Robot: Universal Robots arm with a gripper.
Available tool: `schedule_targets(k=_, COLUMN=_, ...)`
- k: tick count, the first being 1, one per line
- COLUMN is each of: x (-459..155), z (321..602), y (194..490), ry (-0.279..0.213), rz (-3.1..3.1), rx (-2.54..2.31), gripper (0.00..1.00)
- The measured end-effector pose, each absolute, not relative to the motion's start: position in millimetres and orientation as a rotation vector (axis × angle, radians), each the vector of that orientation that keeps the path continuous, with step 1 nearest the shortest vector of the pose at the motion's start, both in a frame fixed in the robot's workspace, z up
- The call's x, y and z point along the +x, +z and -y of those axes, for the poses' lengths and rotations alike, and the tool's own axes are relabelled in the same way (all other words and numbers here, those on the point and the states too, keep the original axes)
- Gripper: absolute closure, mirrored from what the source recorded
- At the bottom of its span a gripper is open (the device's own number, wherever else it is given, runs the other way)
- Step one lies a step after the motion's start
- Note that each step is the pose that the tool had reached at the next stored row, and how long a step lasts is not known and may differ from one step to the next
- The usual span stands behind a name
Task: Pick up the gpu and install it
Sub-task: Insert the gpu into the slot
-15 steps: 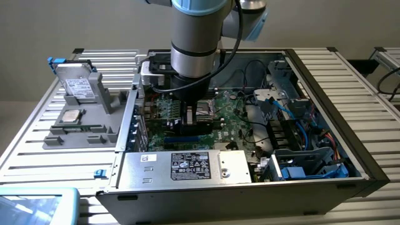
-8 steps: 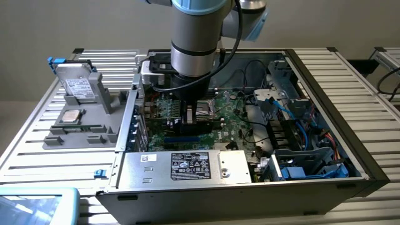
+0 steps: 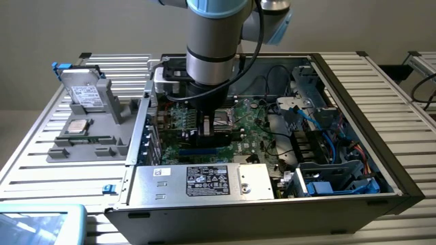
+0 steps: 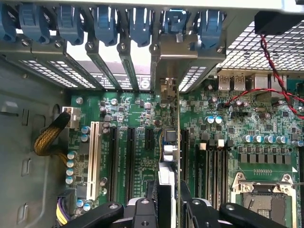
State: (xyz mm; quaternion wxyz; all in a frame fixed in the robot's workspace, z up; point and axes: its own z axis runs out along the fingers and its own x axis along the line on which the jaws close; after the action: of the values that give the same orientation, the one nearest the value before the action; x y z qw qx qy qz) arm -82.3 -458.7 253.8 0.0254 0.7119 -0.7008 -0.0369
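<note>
The hand (image 4: 169,211) is clamped on the gpu (image 4: 170,147), edge-down over the motherboard (image 4: 128,109); power-supply label (image 3: 208,180) unreadable.

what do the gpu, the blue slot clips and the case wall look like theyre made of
gpu: thin green circuit board, likely fibreglass laminate, matte, seen edge-on with small parts soldered on. blue clips: probably moulded plastic, with a smooth, slightly glossy surface and rounded shapes. case wall: grey sheet metal, dull finish, with stamped cut-outs.

Arm (image 3: 211,46) near vertical, wrist straight down, jaws low and apparently clamped narrow.
</note>
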Motion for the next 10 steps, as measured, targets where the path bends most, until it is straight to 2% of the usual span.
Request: schedule_targets(k=10, x=-84.3, z=458.4, y=252.8, ry=-0.115, rz=2.166, rx=2.201, gripper=0.72)
